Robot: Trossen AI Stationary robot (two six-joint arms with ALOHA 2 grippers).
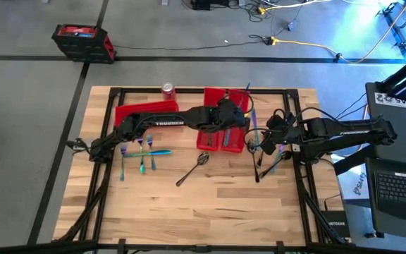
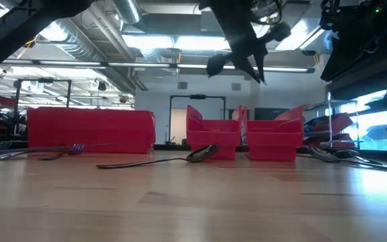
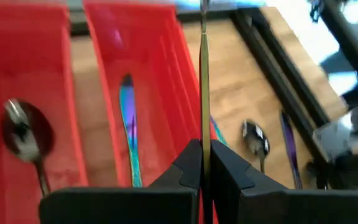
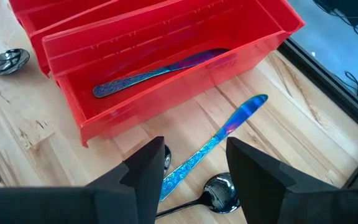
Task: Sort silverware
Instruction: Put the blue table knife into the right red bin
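Left gripper sits over the red bins in the upper middle of the overhead shot, pinched tight on a thin knife that it holds edge-on, so in the left wrist camera it's just a narrow strip running up the centre of the frame. Under it in that same view, the middle bin has one iridescent knife lying lengthwise in it, and the bin at the left edge has a dark spoon in it. The right gripper is over on the right side of the table, just right of the bins, fingers spread partway with nothing between them. It hangs over a loose blue knife lying on the wood beside the bin wall, with a dark spoon bowl near the bottom of that frame. The rest of the silverware is spread around: a little cluster of forks at the left of the table in the overhead view, one long dark spoon lying diagonally near the centre, and a few more pieces below the right gripper. A fourth red bin lies sideways under the left arm, and a red soda can stands at the top edge of the table.
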